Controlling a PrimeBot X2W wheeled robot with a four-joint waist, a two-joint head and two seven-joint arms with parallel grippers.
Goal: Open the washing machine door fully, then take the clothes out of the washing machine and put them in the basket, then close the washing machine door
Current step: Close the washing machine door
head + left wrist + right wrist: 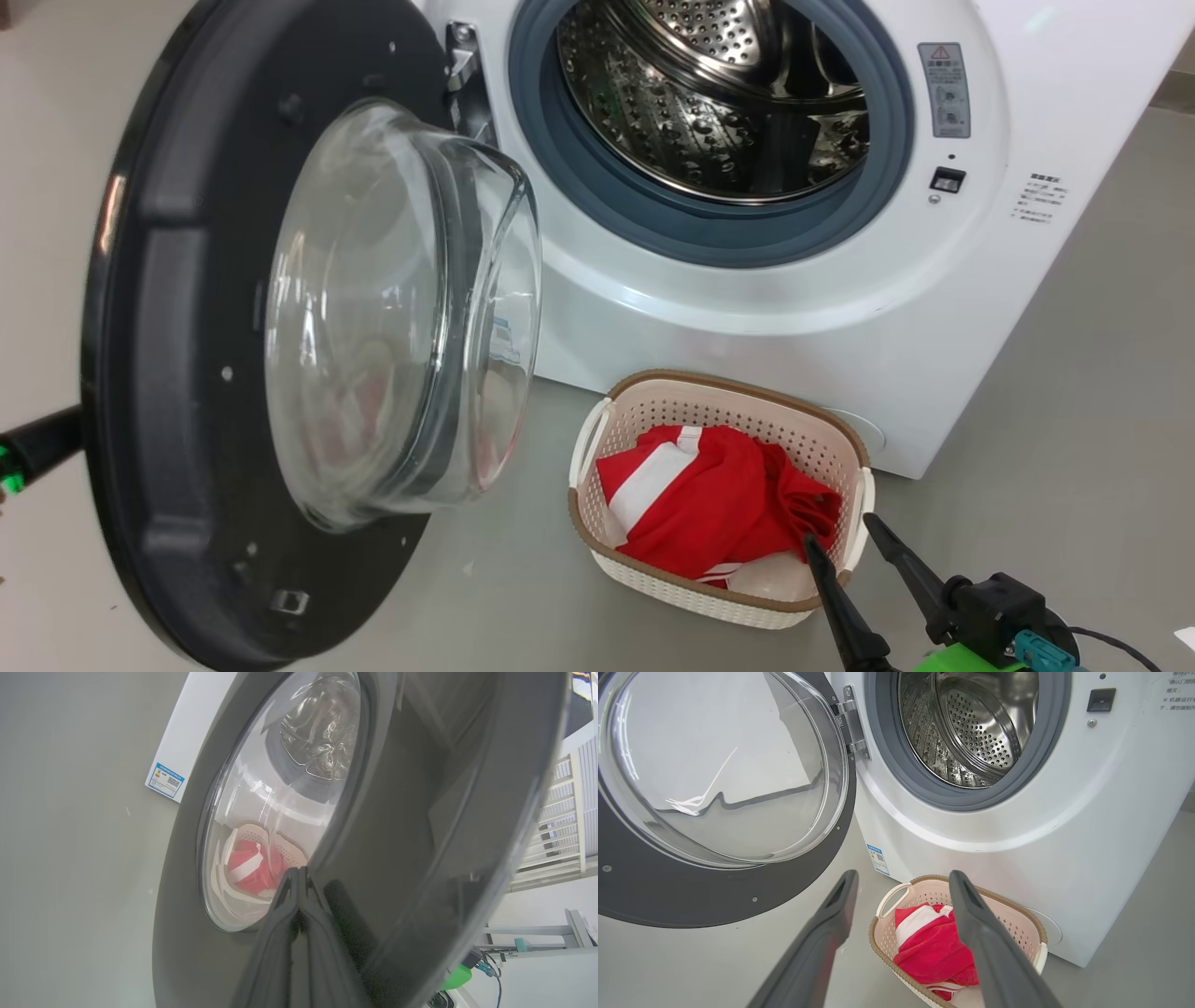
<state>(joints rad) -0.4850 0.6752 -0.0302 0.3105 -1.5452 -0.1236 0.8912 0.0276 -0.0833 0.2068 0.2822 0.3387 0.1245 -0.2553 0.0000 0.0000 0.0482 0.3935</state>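
The washing machine door [168,280] stands swung wide to the left, its glass window [401,308] bulging toward the machine. In the white washing machine [747,317], the steel drum [709,121] looks bare. The red and white clothes [719,504] lie in the cream basket [728,381] on the floor before the machine. My right gripper [842,532] hovers open over the basket's near right corner, with nothing between its fingers. In the left wrist view my left gripper [297,872] is shut, its tips against the door's [420,812] dark outer face. My left arm [37,443] pokes out behind the door.
Grey floor [1074,420] lies open to the right of the machine and basket. A blue label [878,858] is stuck low on the machine's front. White railings [560,812] and a table frame stand beyond the door in the left wrist view.
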